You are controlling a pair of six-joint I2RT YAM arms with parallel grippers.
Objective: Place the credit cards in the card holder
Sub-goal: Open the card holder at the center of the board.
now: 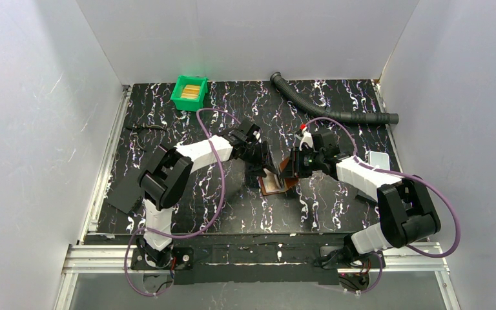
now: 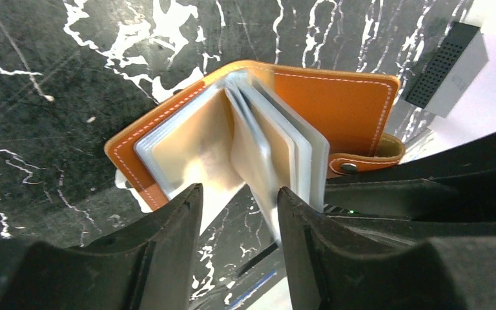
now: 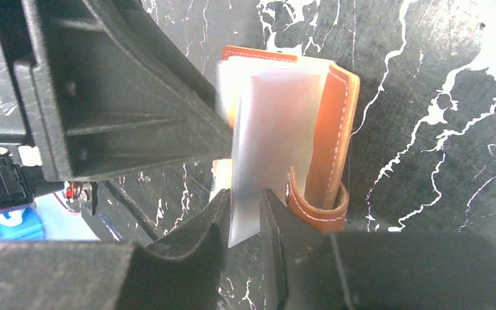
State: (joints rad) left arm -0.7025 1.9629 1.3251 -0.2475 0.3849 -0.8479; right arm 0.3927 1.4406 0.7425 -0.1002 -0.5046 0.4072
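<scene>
Jaws of the left gripper point(image 2: 239, 194) partway open, a fair gap between the two black fingers point(image 2: 168, 245). One clear pocket point(image 2: 258, 181) of the card holder point(image 2: 336, 103) hanging down into that gap, close to the right-hand finger, not squeezed. Dark table point(image 2: 51, 77) peeking through the rest of the gap.

Jaws of the right gripper point(image 3: 244, 197) almost together, only a thin slot left. Bottom corner of a clear pocket down in that slot. Cannot tell: pinched or just lying loose. Snap tab point(image 3: 316, 206) curled up just beside the right-hand finger.

Card holder propped open like a little book on the table, near the middle, right between the two grippers. Orange-brown cover on the outside, white stitches along the edge, pale see-through pockets fanned out inside. One gripper on each side, both low and very close to it.

Credit cards point(image 1: 192, 89) far off, a yellowish stack in the green bin point(image 1: 186, 103) at the back left of the table, well apart from the card holder.

Black bendy hose point(image 1: 323, 106) along the back right. Pale flat plate point(image 1: 378, 159) by the right arm. Flat black sheet point(image 1: 124, 194) at the left edge of the table.
</scene>
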